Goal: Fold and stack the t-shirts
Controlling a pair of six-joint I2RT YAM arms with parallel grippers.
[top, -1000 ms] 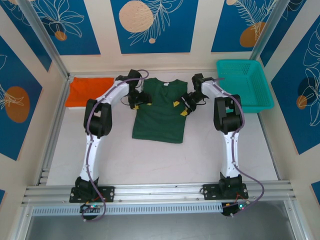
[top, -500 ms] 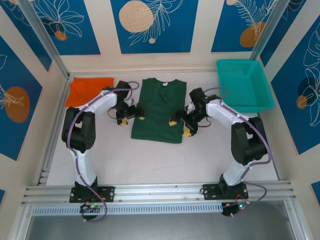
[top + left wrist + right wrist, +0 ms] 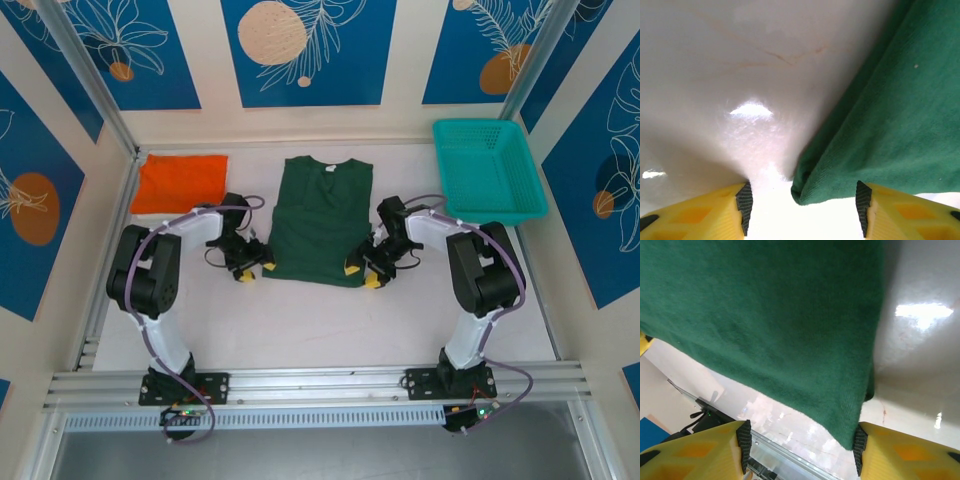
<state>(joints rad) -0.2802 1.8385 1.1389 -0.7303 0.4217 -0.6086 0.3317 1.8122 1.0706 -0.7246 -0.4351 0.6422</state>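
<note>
One orange shirt (image 3: pixel 180 183) lies folded; one green shirt (image 3: pixel 320 225) runs near-to-far, collar far, hem corners inside the open left gripper (image 3: pixel 255 269) and right gripper (image 3: pixel 361 274).

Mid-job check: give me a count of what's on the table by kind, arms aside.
T-shirts: 2 (dark green cloth t-shirt, bright orange folded cloth t-shirt)
Baskets: 1 (teal plastic mesh basket)
Total: 3

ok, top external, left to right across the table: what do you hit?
orange t-shirt → left claw → green t-shirt → right claw → teal basket
</note>
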